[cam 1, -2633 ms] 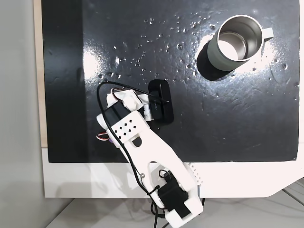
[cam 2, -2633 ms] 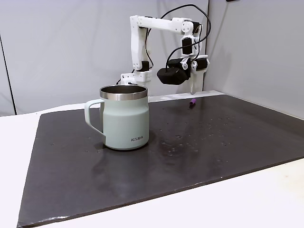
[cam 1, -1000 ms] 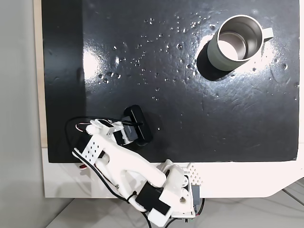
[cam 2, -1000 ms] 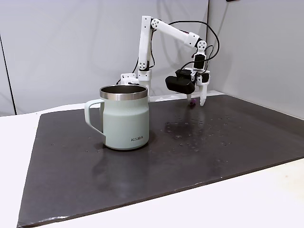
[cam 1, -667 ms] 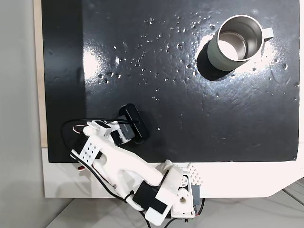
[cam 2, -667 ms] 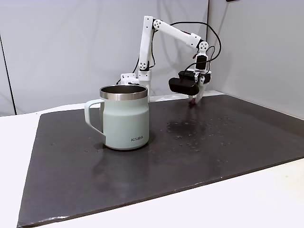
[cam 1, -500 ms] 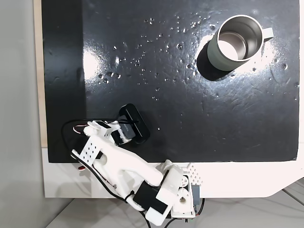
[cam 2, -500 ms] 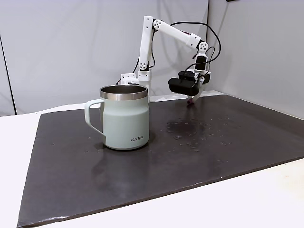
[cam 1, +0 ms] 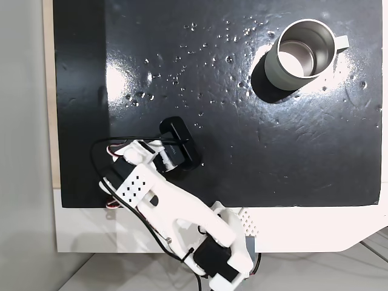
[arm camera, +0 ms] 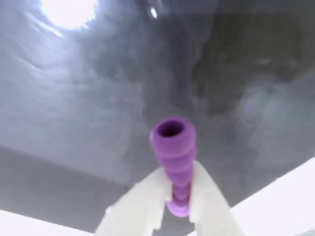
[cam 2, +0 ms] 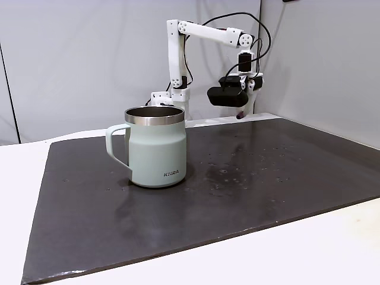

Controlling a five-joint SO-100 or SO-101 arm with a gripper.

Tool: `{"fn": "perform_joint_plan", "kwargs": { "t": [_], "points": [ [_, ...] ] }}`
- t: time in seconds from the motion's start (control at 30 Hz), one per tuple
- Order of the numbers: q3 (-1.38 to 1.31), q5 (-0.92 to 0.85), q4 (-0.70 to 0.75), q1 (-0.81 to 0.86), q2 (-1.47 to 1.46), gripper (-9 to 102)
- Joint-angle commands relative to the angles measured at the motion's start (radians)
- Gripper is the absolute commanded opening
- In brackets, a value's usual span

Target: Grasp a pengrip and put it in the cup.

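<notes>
Gripper (arm camera: 177, 194) clamps ribbed purple pengrip (arm camera: 173, 152) — hollow, soft-looking tube.

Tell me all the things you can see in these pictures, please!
Round pale grey-green mug with shiny steel inside: one, standing upright on the mat, far from the arm.
Tiny light-purple ribbed pengrip: one, pinched between the fingers, lifted above the mat in the wrist view.
Shiny black mat: one, covering most of the table.
White table: one, under the mat.
Black cables: several, along the arm.
White robot arm: one, at the mat's near edge.
White gripper: one, closed on the pengrip.
</notes>
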Motion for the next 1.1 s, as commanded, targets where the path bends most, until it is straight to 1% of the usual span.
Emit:
{"fn": "perform_joint_plan", "kwargs": {
  "t": [0.0,0.07,0.1,0.17,0.3,0.53,0.67,0.83,0.93,1.07],
  "points": [
    [-0.061,-0.115,0.083,0.133,0.117,0],
    [-0.057,-0.215,0.101,0.233,0.179,0],
    [-0.057,-0.295,0.112,0.295,0.215,0],
    [-0.054,-0.391,0.095,0.414,0.279,0],
    [-0.104,-0.517,0.084,0.604,0.319,0],
    [-0.218,-0.666,0.098,0.871,0.282,0],
    [-0.353,-0.724,0.091,0.986,0.17,0],
    [-0.611,-0.764,0.091,1.091,-0.031,0],
    [-0.781,-0.776,0.1,1.123,-0.15,0],
    [-1.015,-0.801,0.158,1.14,-0.293,0]
  ]
}}
